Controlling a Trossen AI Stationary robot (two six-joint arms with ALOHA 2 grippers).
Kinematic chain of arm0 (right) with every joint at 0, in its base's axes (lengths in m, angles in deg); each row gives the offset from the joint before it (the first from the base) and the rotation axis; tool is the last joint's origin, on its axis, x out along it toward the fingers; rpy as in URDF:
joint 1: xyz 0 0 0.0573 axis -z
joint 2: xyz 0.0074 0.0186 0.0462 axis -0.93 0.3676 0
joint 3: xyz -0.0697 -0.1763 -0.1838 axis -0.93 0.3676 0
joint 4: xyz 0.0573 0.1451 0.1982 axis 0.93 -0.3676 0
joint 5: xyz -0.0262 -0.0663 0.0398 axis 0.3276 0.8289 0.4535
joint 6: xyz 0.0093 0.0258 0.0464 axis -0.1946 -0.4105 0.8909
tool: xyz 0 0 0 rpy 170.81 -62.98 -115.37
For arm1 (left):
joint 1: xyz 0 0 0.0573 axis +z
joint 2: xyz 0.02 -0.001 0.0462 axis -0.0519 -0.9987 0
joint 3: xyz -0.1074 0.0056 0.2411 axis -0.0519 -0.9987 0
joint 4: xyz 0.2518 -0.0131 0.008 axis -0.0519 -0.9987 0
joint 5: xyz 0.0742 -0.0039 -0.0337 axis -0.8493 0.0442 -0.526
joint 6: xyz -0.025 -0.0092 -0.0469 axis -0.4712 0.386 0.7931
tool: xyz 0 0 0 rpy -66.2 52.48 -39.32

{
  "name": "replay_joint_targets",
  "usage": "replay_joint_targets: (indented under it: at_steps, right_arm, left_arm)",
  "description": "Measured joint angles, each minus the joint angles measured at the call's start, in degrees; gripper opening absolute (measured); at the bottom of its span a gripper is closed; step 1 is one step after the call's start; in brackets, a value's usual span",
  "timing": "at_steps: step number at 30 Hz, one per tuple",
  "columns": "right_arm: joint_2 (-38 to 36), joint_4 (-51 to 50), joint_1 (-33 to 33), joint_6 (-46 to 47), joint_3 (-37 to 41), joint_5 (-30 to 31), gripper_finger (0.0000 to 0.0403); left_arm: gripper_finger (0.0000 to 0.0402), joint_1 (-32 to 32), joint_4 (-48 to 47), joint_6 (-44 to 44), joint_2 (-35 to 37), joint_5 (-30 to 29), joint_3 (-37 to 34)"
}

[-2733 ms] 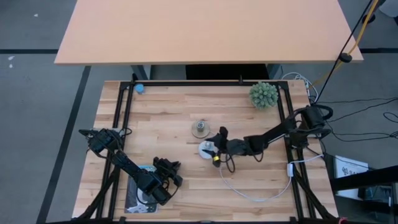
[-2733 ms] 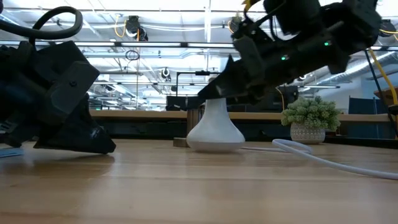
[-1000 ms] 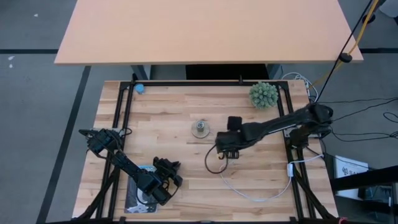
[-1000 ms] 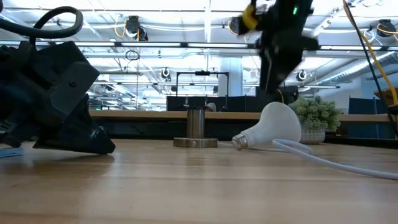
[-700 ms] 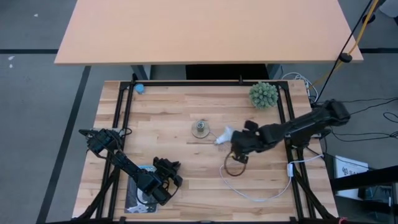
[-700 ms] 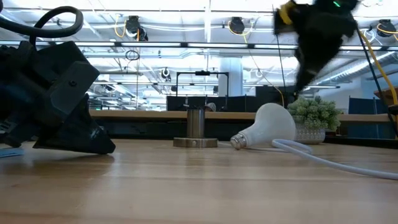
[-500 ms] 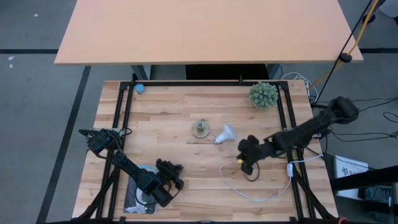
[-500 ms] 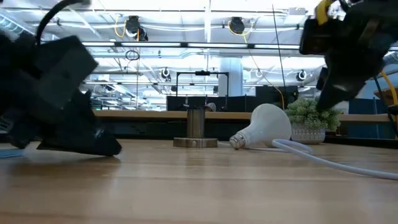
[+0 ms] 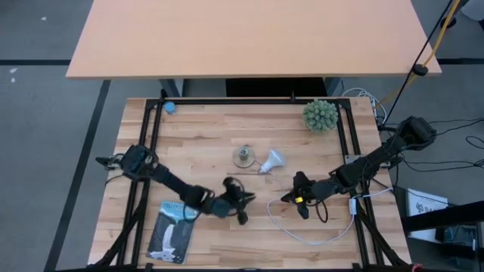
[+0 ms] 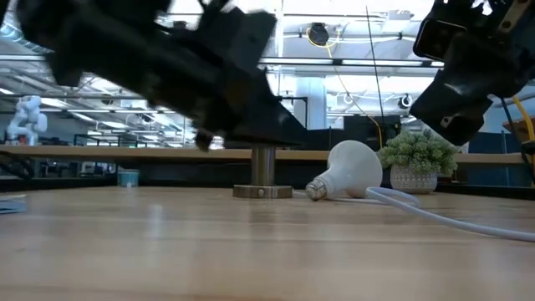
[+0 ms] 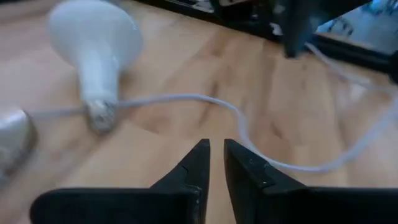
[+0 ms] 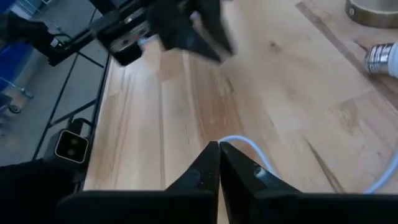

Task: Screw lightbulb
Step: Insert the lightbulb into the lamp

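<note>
— Bulb (image 9: 273,159): where is it on the desk (image 9: 197,136)?
— It lies on its side just beside the socket (image 9: 243,156), the screw base pointing toward it, near the white cord (image 9: 318,240).
— And the arms?
— The left gripper (image 9: 243,201) hangs over the middle front, jaws nearly together, holding nothing. The right gripper (image 9: 290,198) is near it, jaws together, empty.
— Something smaller?
— A plant (image 9: 321,115) at the back, a blue card (image 9: 170,230) at the front left.
</note>
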Motion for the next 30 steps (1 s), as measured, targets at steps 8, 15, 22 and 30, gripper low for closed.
replay_joint_targets:
  at_steps: [8,15,22,30]
  right_arm:
    - [1.0,-0.2,0.0,-2.7,0.0,3.9,0.0001]
    - [1.1,-0.3,0.5,-5.9,0.0,15.2,0.0001]
    - [4.1,-3.6,4.9,2.1,0.0,15.4,0.0000]
    - [11.6,-7.1,10.1,4.8,0.0,19.3,0.0000]
  left_arm:
    - [0.0020,17.3,-4.7,-15.9,15.8,20.3,-1.8]
    - [0.0020,38.6,-25.2,-27.0,34.4,32.9,-2.5]
    - [0.0020,41.8,-31.3,-22.6,38.5,44.8,-5.4]
    - [0.0020,30.7,-23.4,-15.1,36.1,38.6,-12.7]
